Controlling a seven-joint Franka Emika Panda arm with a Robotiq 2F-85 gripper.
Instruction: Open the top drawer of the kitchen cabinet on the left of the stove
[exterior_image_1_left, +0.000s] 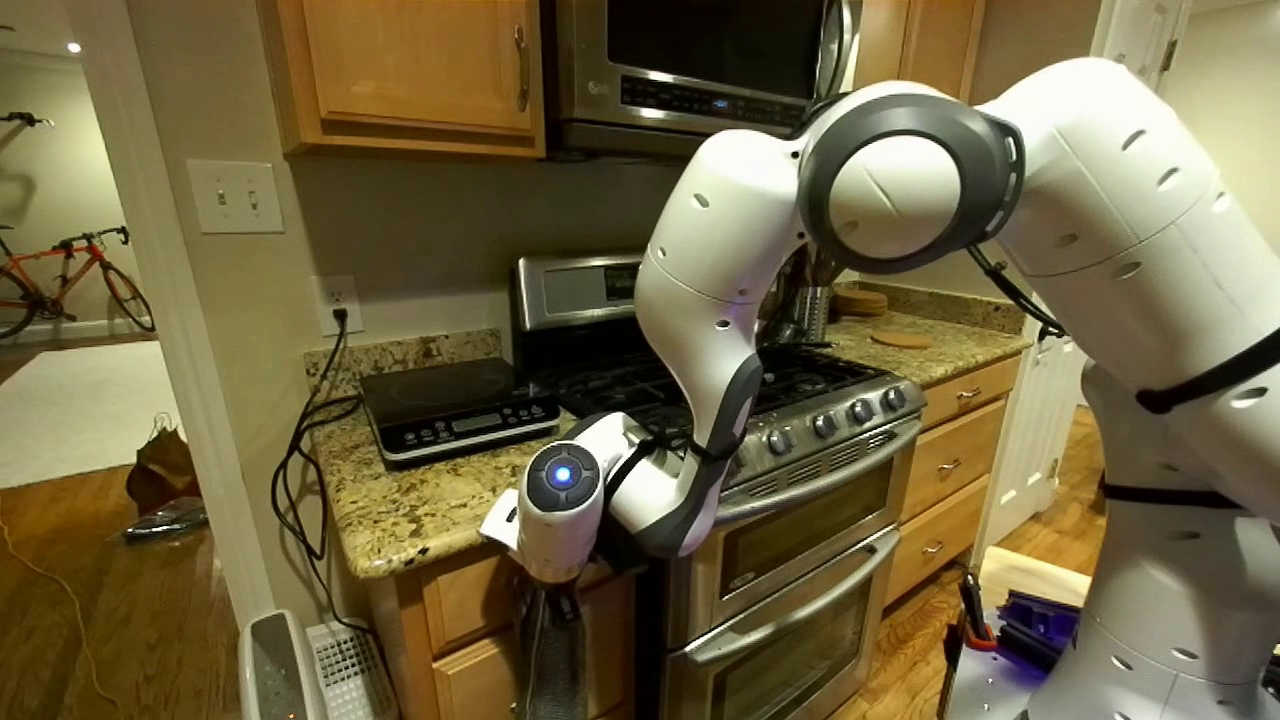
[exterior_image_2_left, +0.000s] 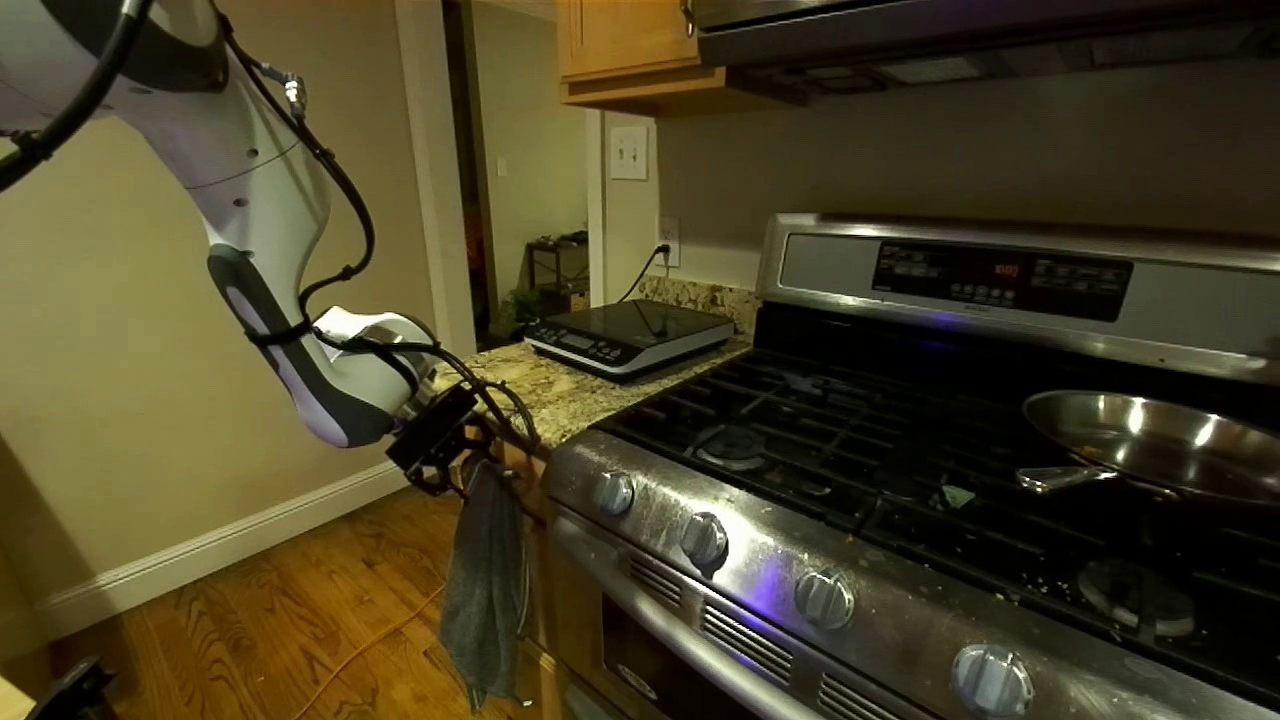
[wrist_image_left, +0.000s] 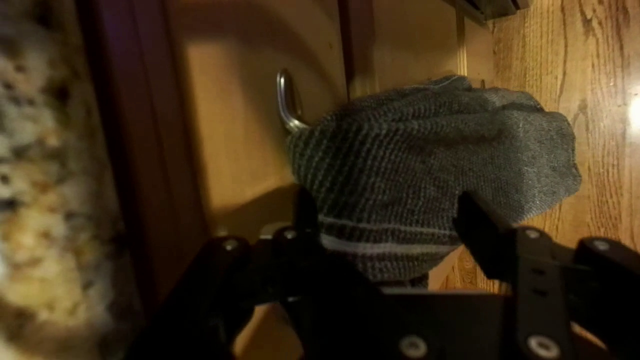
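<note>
The kitchen cabinet (exterior_image_1_left: 402, 625) stands left of the stove (exterior_image_1_left: 790, 575), under a speckled granite top (exterior_image_2_left: 540, 395). Its top drawer (exterior_image_1_left: 468, 600) looks shut in an exterior view; its oak front (wrist_image_left: 240, 115) fills the left middle of the wrist view. A curved metal handle (wrist_image_left: 285, 100) sticks out from it, partly covered by a grey towel (wrist_image_left: 400, 145) that seems to hang from it. My gripper (wrist_image_left: 385, 205) is open in front of the drawer, fingers apart with the towel showing between them. In an exterior view the gripper (exterior_image_2_left: 445, 468) is at the towel's top; whether it touches is unclear.
A black induction cooktop (exterior_image_1_left: 455, 410) sits on the granite, its cord hanging at the side. A steel pan (exterior_image_2_left: 1150, 440) rests on the stove. The oven handle (exterior_image_1_left: 815, 480) juts forward. A white appliance (exterior_image_1_left: 285, 665) stands on the floor beside the cabinet.
</note>
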